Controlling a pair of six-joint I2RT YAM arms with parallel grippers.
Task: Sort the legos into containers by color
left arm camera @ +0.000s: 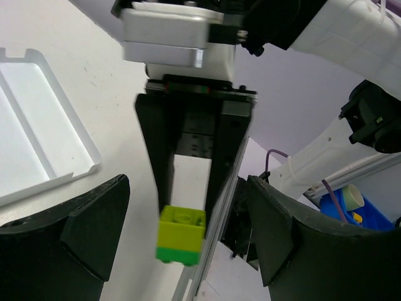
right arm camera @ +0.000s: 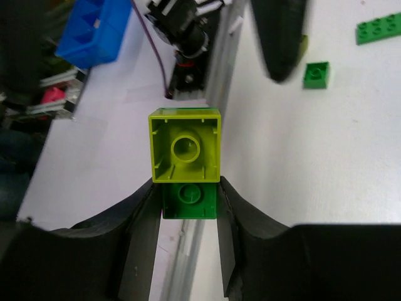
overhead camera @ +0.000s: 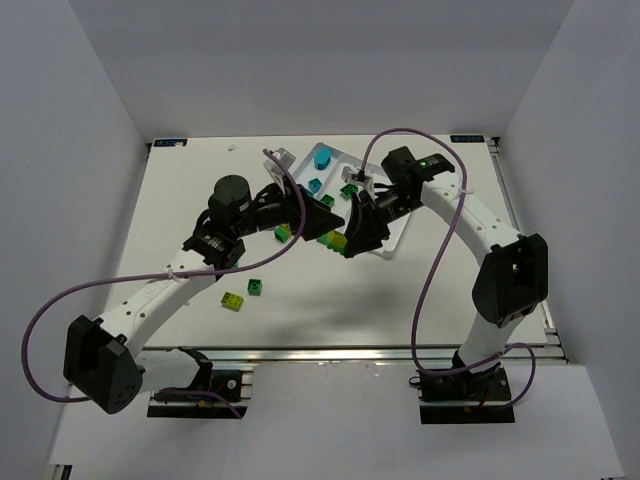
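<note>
Right end effector (right arm camera: 186, 195), angled downward, pinches bricks (right arm camera: 185, 150).

left arm (overhead camera: 150, 300) reaches forward and folds at the elbow, so the left gripper (overhead camera: 325, 214) points sideways at the other claw. Its jaws are wide apart and grip nothing. right arm (overhead camera: 470, 215) arches up and over. right gripper (overhead camera: 355, 236) angles down, tips close to the left claw's tips, clamped on a green brick (right arm camera: 189, 202). A yellow-green brick (right arm camera: 185, 145) stuck to it juts past the tips.
</note>
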